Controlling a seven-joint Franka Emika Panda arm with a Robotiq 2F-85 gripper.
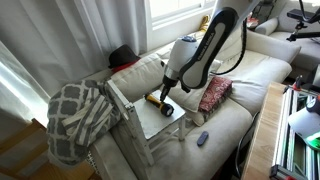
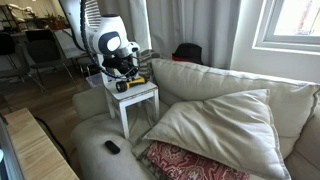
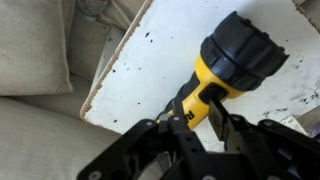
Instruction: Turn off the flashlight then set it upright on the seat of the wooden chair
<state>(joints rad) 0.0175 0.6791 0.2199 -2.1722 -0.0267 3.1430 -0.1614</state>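
Wrist view of the flashlight: the flashlight (image 3: 222,68) lies on its side on the pale seat, its black head pointing away from you and its yellow body running back toward the camera.
Fingers: the fingers (image 3: 232,135) are above the flashlight, over its switch and body. You cannot tell from these views whether they touch it or only hover over it.
Light: the lens faces away from the camera, so on or off is not readable.
Surface: the wooden chair (image 3: 140,70) carries the flashlight well inside the seat's edge. In both exterior views it shows as a yellow patch under the wrist (image 1: 158,99) (image 2: 128,84).
Step in hand: likely the approach to the switch or the first grasp, since the flashlight is not yet upright.
Next move: you need a press on the switch, then a firm hold on the body and a quarter turn to stand it on a flat end.
Risk: the round body may roll as you close.
Around: a lattice-patterned blanket (image 1: 75,115) hangs over the sofa's arm behind the chair's back, crowding that side of the seat.
Further out: on the cream sofa (image 1: 232,118), the red patterned cushion (image 1: 214,93) and the small dark remote (image 1: 203,138) lie well apart from the seat.
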